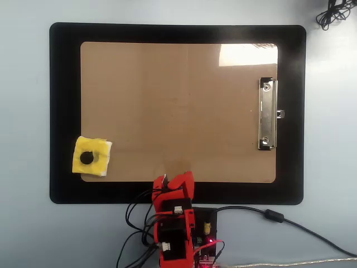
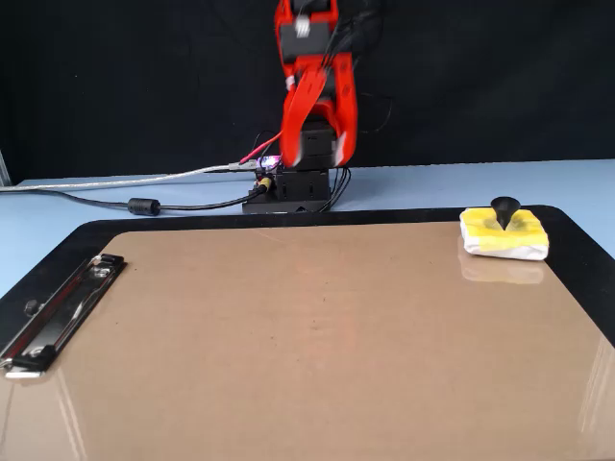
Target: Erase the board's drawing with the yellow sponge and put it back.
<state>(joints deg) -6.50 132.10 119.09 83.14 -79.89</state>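
Right now your pincer [image 1: 167, 181], whose state I cannot tell, sits folded; the sponge [image 1: 91, 156] lies at its ten o'clock overhead.

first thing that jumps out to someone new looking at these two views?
The big brown board fills the middle of the black mat, its silver clip at the right in the overhead view. The yellow sponge with its black knob sits at the board's lower left corner. The red arm stands folded at the mat's near edge.
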